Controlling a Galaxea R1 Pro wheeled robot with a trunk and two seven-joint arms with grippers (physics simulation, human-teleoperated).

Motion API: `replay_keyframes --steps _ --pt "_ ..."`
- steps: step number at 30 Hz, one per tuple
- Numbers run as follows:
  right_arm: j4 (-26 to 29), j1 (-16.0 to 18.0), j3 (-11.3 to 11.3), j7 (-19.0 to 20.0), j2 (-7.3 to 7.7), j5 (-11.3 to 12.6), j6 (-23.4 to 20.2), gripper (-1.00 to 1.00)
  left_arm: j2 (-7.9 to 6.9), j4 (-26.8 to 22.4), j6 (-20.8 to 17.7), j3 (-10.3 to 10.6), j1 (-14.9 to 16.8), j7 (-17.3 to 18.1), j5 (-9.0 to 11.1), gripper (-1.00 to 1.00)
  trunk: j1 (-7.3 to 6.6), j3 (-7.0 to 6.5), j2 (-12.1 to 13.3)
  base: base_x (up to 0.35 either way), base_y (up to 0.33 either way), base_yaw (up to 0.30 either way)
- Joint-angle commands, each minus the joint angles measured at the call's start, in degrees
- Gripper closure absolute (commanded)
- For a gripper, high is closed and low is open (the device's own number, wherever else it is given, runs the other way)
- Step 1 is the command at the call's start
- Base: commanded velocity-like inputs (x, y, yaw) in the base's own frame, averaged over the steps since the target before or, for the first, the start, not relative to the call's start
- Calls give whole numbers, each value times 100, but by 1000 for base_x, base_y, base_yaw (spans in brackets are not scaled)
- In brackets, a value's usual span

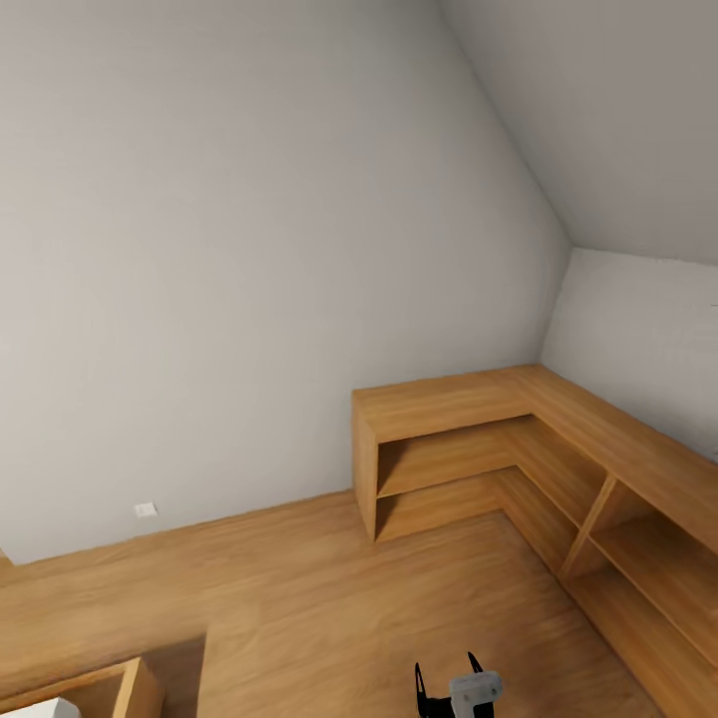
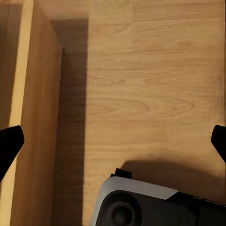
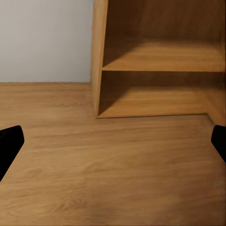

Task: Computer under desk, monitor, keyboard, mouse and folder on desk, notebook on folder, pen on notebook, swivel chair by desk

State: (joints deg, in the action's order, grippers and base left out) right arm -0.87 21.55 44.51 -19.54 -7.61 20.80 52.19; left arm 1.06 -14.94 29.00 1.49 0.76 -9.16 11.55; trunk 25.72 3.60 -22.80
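I face a bare corner of the room with a wood floor (image 1: 299, 598). My right gripper (image 1: 448, 678) shows at the lower edge of the head view, open, with nothing between its black fingers. In the right wrist view the right gripper (image 3: 113, 141) is spread wide and looks at the end of a low light-wood shelf unit (image 3: 155, 61) across the floor. In the left wrist view the left gripper (image 2: 113, 141) is also open and empty, hanging over the floor beside a light-wood panel (image 2: 37, 132).
A low L-shaped light-wood cabinet (image 1: 519, 429) with open shelves fills the right corner under a sloped ceiling. A light-wood furniture edge (image 1: 110, 688) stands at the lower left. My grey and black base (image 2: 141, 207) is below the left gripper. A white wall socket (image 1: 146, 510) sits low on the wall.
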Motion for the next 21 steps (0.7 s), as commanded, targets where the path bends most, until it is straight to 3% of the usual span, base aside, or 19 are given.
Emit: replay_keyframes --steps 1,13,21 --pt "-9 7 49 -32 -4 20 11 -100 0 0 18 18 3 -15 31 -100 7 13 -12 322 0 -270" --pt "-9 7 49 -32 -10 35 11 -100 -23 0 18 12 3 -15 31 -100 7 13 -12 300 0 -281" --pt "-8 7 49 -32 -12 45 8 -100 -34 0 18 10 3 -15 31 -100 7 13 -12 103 0 -295"
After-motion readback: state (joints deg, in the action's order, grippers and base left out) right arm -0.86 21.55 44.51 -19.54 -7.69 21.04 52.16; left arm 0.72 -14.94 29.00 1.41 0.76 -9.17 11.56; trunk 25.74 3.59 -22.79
